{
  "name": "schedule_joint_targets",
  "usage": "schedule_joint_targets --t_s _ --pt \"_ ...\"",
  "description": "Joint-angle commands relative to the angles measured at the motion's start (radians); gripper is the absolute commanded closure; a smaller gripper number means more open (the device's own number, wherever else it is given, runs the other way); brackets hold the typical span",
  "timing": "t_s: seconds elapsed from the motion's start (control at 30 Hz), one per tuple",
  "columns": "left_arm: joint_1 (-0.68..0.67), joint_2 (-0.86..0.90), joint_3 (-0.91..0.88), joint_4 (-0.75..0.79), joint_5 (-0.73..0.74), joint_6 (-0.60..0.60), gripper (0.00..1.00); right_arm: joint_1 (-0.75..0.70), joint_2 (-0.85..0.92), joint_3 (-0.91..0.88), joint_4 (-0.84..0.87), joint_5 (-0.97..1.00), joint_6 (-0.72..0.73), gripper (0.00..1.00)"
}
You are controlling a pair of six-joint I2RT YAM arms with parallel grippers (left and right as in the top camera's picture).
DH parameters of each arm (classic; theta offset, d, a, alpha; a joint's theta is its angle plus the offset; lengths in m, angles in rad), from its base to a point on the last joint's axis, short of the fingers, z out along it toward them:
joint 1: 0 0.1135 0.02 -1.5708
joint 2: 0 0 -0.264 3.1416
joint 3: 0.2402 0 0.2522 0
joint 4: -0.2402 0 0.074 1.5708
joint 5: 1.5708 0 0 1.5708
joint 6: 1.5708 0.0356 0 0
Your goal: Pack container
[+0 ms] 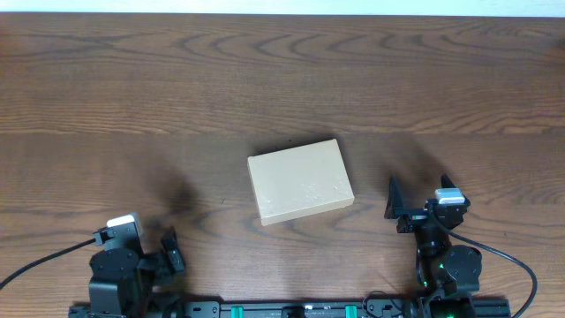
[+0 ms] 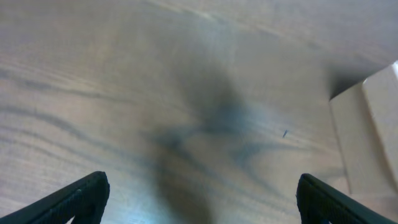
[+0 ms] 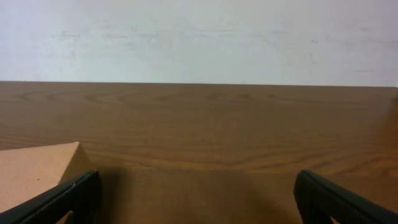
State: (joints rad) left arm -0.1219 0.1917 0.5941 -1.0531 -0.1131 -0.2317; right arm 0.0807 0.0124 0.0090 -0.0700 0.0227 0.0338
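The container (image 1: 300,184) is a plain tan cardboard box lying flat and closed at the middle of the wooden table. Its corner shows at the right edge of the left wrist view (image 2: 373,130) and at the lower left of the right wrist view (image 3: 34,171). My left gripper (image 1: 168,252) is open and empty, raised at the front left, well apart from the box. In its wrist view (image 2: 199,196) only bare wood lies between the fingers. My right gripper (image 1: 402,208) is open and empty, front right of the box; its wrist view (image 3: 196,196) shows wood between the fingers.
The wooden table (image 1: 132,97) stretches wide behind and beside the box. A white wall (image 3: 199,37) stands beyond the far table edge. The arm bases and cables sit at the front edge (image 1: 282,309).
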Motion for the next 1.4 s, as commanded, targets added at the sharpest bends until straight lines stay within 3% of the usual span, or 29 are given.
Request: schedule_joint_targets --t_s 0.0,0.2,0.6,1.0,1.37 --pt "-0.001 -0.007 -0.018 0.079 -0.01 0.024 0.05 -0.009 -0.006 -0.004 -0.002 0.014 0.011 0.01" --pt "0.006 -0.007 -0.134 0.428 -0.011 0.226 0.05 -0.009 -0.006 -0.004 -0.002 0.014 0.011 0.01" --pt "0.064 -0.126 -0.43 0.856 -0.041 0.312 0.05 -0.009 -0.006 -0.004 -0.002 0.014 0.011 0.01" --pt "0.089 -0.189 -0.554 1.057 -0.03 0.322 0.05 -0.009 -0.006 -0.004 -0.002 0.014 0.011 0.01" --pt "0.09 -0.189 -0.59 0.976 0.143 0.32 0.05 -0.009 -0.006 -0.003 -0.002 0.014 0.011 0.01"
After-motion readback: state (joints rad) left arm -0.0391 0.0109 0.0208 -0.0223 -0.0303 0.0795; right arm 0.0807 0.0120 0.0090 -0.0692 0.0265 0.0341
